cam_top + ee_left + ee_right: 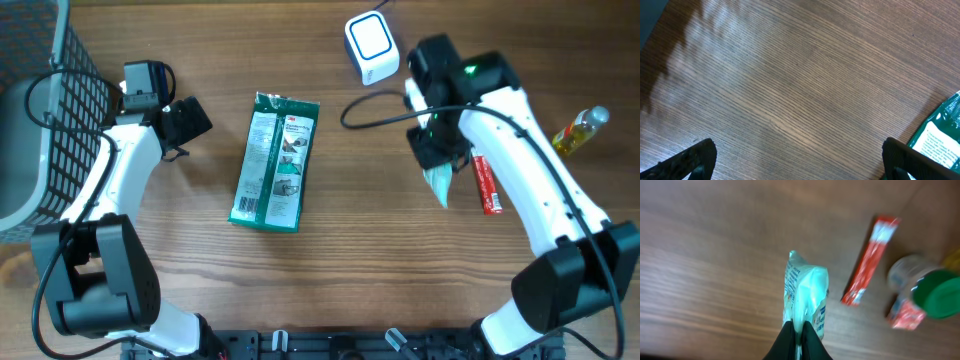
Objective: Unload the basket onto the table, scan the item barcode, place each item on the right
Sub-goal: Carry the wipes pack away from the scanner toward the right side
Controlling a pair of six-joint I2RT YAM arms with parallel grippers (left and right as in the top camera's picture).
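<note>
Right of centre, over the table (pixel 360 230): small pale packet (pixel 807 292), pinched by one end in the right gripper (pixel 797 332), jaws closed tight on it, the rest hanging free below the fingers. Just right of it, flat on the wood, red stick sachet (pixel 870 260); farther right, bottle (pixel 580 130) with yellow contents. Beyond the packet, near the far edge, white scanner (pixel 372 45), cabled. Left of centre, green pouch (pixel 275 160) lying flat. Left of the pouch, left gripper (pixel 799 157), jaws spread wide, holding nothing. Far left, wire basket (pixel 70 90).
</note>
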